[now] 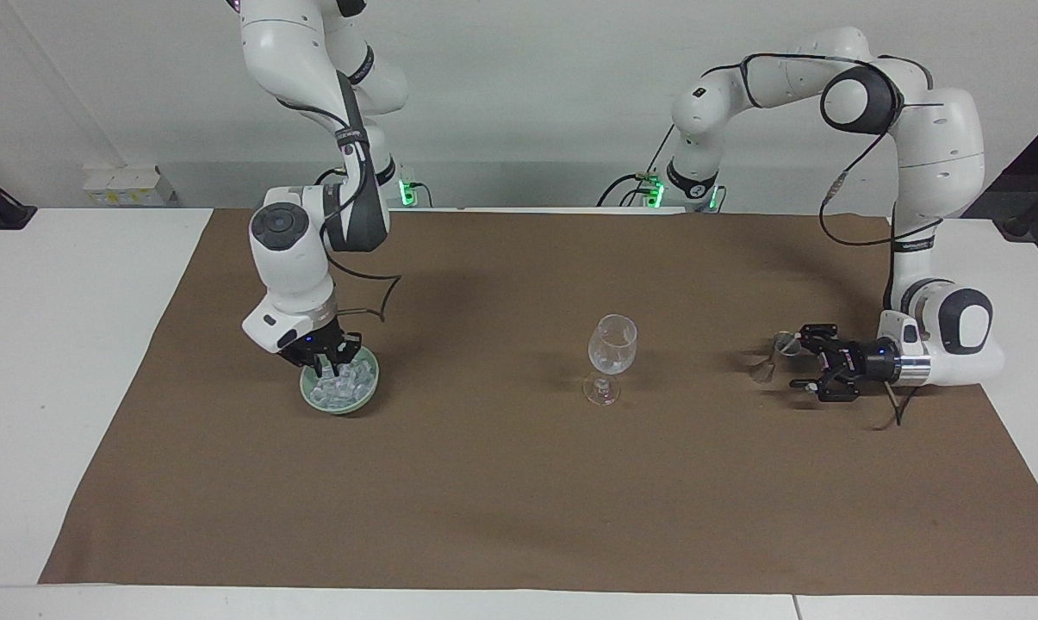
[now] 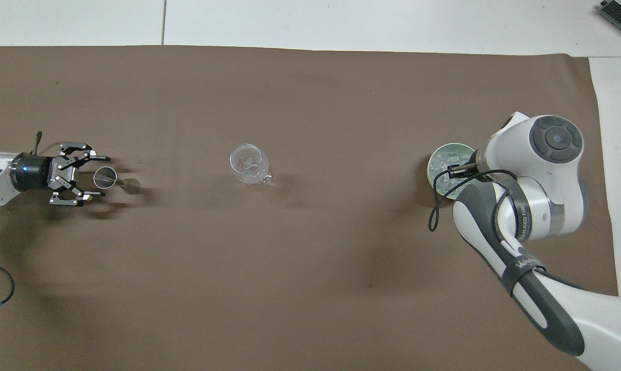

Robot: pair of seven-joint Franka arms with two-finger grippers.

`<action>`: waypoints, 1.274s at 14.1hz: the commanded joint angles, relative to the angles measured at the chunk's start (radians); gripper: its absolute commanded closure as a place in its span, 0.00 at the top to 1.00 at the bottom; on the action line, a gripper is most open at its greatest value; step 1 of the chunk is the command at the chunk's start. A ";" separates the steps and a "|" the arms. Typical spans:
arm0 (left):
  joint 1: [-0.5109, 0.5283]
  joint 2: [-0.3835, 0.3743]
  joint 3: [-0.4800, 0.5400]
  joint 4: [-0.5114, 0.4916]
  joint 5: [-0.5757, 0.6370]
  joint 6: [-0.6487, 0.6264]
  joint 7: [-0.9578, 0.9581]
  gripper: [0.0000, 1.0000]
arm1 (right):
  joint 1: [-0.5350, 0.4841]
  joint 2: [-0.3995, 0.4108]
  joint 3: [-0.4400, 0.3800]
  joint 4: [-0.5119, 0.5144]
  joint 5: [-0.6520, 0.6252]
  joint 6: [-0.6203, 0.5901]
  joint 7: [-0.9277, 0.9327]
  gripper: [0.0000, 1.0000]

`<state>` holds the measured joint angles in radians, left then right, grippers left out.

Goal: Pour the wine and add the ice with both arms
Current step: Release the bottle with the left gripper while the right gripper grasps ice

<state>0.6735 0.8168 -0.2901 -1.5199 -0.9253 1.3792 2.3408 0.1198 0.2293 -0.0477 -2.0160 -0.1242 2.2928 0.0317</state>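
Observation:
A pale green bowl point(image 1: 374, 385) point(image 2: 433, 161) holds the ice point(image 1: 348, 383) point(image 2: 446, 154), toward the right arm's end of the table. My right gripper point(image 1: 325, 363) point(image 2: 452, 170) is shut with its fingertips down in the heap; whether a cube sits between them I cannot tell. The clear stemmed wine glass point(image 1: 612, 344) point(image 2: 248, 162) stands mid-mat. Toward the left arm's end stands a small shiny metal stemmed cup point(image 1: 777, 353) point(image 2: 115, 180). My left gripper point(image 1: 801, 357) point(image 2: 104, 175) lies low and level beside it, open, holding nothing. No wine is in view.
A brown mat point(image 1: 519, 499) point(image 2: 310, 93) covers most of the white table point(image 1: 71, 344). Small white boxes point(image 1: 127, 185) sit by the wall past the right arm's end. The right arm's elbow and black cable point(image 2: 434, 206) hang over the bowl's near side.

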 commanded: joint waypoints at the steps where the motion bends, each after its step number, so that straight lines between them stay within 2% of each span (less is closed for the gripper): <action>1: 0.006 -0.056 0.020 0.039 0.072 -0.017 -0.009 0.87 | -0.012 -0.030 0.011 0.009 -0.003 0.008 0.025 0.00; 3: 0.003 -0.102 0.037 0.055 0.080 -0.017 -0.014 0.87 | 0.000 -0.060 0.011 0.019 -0.003 0.002 0.056 0.00; 5: -0.002 -0.157 0.061 0.070 0.089 -0.009 -0.024 0.87 | 0.000 -0.096 0.012 0.061 0.003 -0.060 0.057 0.00; 9: -0.043 -0.275 0.068 0.069 0.160 0.056 -0.093 0.86 | 0.003 -0.107 0.060 0.239 0.058 -0.191 0.117 0.00; 12: -0.087 -0.395 0.068 0.066 0.247 0.113 -0.266 0.85 | 0.003 -0.105 0.114 0.357 0.144 -0.279 0.183 0.00; 14: -0.129 -0.447 0.068 0.063 0.281 0.133 -0.381 0.85 | 0.004 -0.102 0.144 0.379 0.225 -0.273 0.255 0.00; 18: -0.202 -0.531 0.068 0.038 0.356 0.210 -0.662 0.85 | 0.009 -0.090 0.239 0.379 0.359 -0.172 0.551 0.00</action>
<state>0.5105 0.3405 -0.2428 -1.4351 -0.6126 1.5411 1.7930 0.1340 0.1165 0.1425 -1.6582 0.1757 2.0764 0.4606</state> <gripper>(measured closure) 0.150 0.780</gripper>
